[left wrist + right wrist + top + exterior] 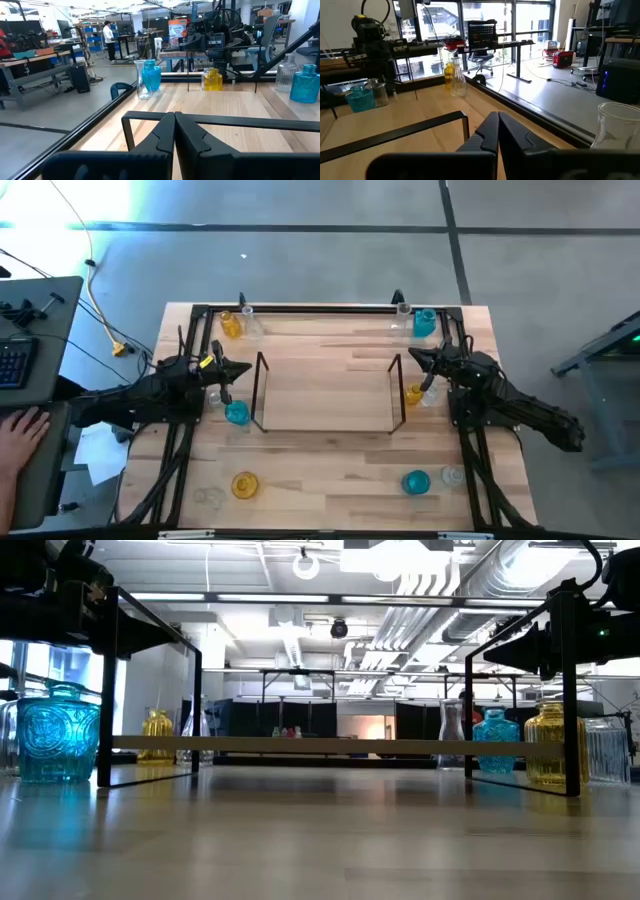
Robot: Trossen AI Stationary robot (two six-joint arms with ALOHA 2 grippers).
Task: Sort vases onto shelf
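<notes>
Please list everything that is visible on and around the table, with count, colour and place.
Yellow vases: three; far-left corner, near-left edge, beside right shelf end.
Blue vases: three; far-right corner, near-right edge, left of shelf.
Clear vases: at least four, beside coloured ones; exact count unclear.
Shelf: one, black wire ends, table centre, nothing on it.
Keyboard: one, dark, desk at left.
Person's hand: one, left edge.
Left gripper: shut, holding nothing.
Right gripper: shut, holding nothing.

place: lab/workshop | cues: workbenches [30,60], exposed ceiling ducts [440,580] (open-plan), office chair [481,56]
</notes>
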